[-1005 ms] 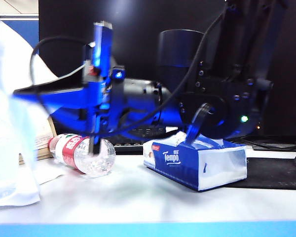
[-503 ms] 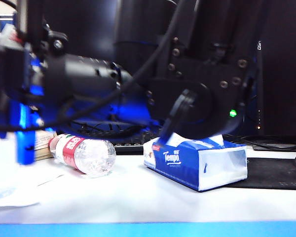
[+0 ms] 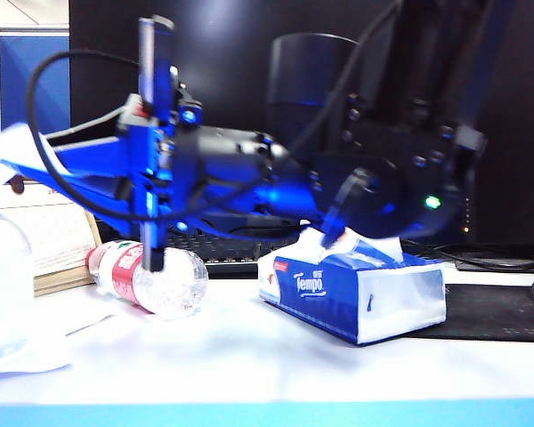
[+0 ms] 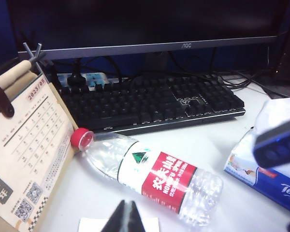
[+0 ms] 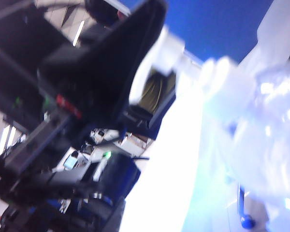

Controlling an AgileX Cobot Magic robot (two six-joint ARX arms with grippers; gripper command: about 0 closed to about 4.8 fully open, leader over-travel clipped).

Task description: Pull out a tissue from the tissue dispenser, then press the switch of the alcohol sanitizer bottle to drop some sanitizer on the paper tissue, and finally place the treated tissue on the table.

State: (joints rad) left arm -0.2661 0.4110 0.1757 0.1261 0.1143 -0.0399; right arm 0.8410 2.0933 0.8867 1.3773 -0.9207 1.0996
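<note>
table (image 3: 249, 356): white top, light blue front edge, everything below sits on it
monitor (image 4: 135, 24): dark screen at the back, above the keyboard
right arm (image 3: 240, 169): black, lit blue, reaches level across the exterior view from the right side to the far left, above the water bottle
keyboard (image 4: 150, 104): black, in front of the monitor, behind the water bottle
black mat (image 3: 489, 311): flat on the table to the right of the tissue dispenser, touching its end
tissue dispenser (image 3: 356, 298): blue and white Tempo pack, lying flat right of centre, white sheet poking up from its top slot
calendar (image 4: 29, 145): beige desk calendar, tilted, just beside the water bottle's red cap
alcohol sanitizer bottle (image 3: 0, 276): clear, at the far left edge of the exterior view, mostly cut off, blurred; in the right wrist view it sits close to the gripper
water bottle (image 4: 154, 176): clear, red label, on its side between calendar and tissue dispenser
tissue (image 3: 18, 142): white blur at the tip of the right gripper, above the alcohol sanitizer bottle, off the table
right gripper (image 3: 18, 166): far left, over the alcohol sanitizer bottle, jaws pressed together on the tissue as far as the blur lets me read
left gripper (image 4: 125, 217): only dark tips visible, well above the table, pointing level, tips together, nothing between them
</note>
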